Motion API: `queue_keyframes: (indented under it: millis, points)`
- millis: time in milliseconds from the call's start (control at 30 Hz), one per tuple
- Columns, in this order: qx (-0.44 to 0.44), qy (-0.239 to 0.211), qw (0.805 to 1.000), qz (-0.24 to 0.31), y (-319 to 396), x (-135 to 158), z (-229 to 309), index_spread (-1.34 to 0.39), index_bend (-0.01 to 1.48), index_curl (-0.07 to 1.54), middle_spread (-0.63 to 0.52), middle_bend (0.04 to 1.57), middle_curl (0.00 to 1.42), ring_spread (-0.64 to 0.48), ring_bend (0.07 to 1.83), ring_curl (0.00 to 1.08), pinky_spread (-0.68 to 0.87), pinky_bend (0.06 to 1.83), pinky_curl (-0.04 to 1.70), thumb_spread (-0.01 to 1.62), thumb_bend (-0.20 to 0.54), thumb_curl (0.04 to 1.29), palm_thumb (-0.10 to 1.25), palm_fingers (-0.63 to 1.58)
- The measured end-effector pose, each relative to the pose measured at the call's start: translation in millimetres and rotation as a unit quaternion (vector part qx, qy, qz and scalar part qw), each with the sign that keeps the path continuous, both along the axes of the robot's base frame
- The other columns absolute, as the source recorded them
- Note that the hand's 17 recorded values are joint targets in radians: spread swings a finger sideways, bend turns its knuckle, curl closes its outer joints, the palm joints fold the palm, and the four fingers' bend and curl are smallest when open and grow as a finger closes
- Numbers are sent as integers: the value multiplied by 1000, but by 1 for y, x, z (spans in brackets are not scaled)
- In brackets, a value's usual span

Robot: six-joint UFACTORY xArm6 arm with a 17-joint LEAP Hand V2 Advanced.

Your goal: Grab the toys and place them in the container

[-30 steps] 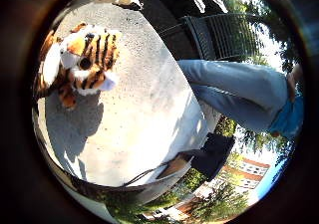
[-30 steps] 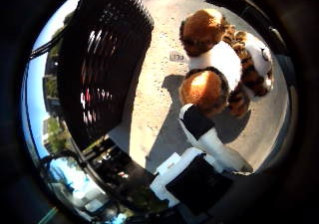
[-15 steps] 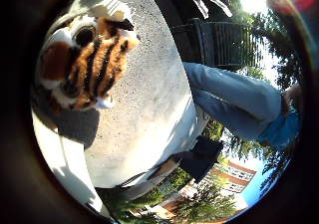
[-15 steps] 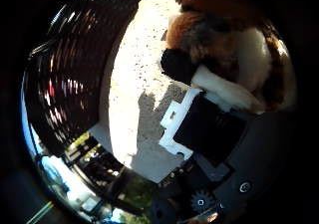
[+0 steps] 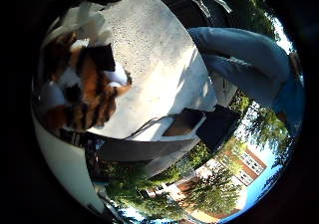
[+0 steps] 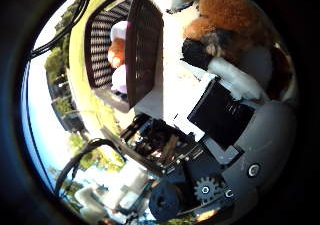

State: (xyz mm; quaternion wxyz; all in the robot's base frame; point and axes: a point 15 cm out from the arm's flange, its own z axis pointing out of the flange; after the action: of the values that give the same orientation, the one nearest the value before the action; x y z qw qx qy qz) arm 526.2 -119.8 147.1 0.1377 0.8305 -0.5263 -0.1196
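A plush tiger toy [image 5: 80, 85], orange, white and black striped, fills the side of the right little finger side palm view, close to the palm and above the light stone table [image 5: 150, 45]. In the right thumb side palm view my right hand [image 6: 235, 115] has a white and black finger [image 6: 222, 73] curled against the toy's brown and white fur [image 6: 230, 10]. A black mesh container [image 6: 140, 45] stands on the table beside the hand. A pink and orange toy [image 6: 118, 55] lies inside it.
A person's leg in jeans [image 5: 249, 60] is beside the table's far edge. A dark object [image 5: 214, 124] sits by the table's edge. Trees and buildings [image 5: 234, 164] lie beyond.
The fingers have closed on the tiger toy, and it now stays close to the palm while the table drops away. The container's inside has come into view.
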Motion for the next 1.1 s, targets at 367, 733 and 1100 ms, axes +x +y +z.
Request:
queue_keyframes:
  millis: [367, 733, 1100]
  points:
    - [104, -36, 991, 75, 158, -56, 180, -1002, 484, 1003, -145, 1387, 952, -123, 1495, 823, 153, 1580, 868, 1130, -8, 685, 977, 820]
    - [138, -94, 980, 109, 308, -22, 143, -1073, 452, 1253, -139, 1446, 953, -136, 1541, 843, 130, 1619, 903, 1135, -17, 742, 945, 766]
    - [127, -89, 984, 83, 334, 23, 9, -1016, 449, 1290, -105, 1045, 797, -11, 1357, 760, 185, 1427, 896, 1145, -36, 664, 832, 349]
